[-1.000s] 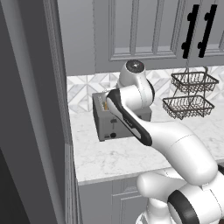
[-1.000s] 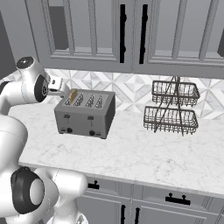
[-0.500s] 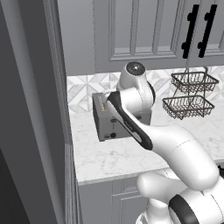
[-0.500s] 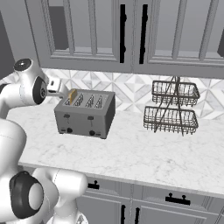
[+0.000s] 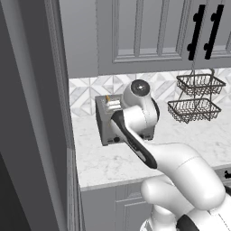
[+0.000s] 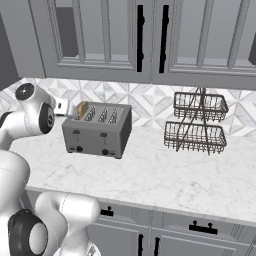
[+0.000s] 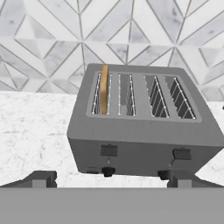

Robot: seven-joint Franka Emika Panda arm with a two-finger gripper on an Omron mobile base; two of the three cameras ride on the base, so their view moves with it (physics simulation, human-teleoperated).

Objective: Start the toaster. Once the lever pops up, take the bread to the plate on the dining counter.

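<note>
Hand view: toaster [image 7: 144, 131] sits just ahead of the wide-spread, empty hand [image 7: 111, 180].

Grey four-slot toaster [image 7: 144, 127] on the marble worktop [image 6: 150, 175], levers and knobs on its front; bread [image 7: 104, 89] upright in the 9 o'clock end slot, crust showing.

**Robot body: white shells, dark joints**

A glossy white arm [image 5: 180, 167] of rounded, bulbous segments is seen. Dark bands mark the joints, and a round grey cap with a dark centre closes one joint end. Two small dark grey, blocky fingers [image 7: 39, 178] are shown.
</note>
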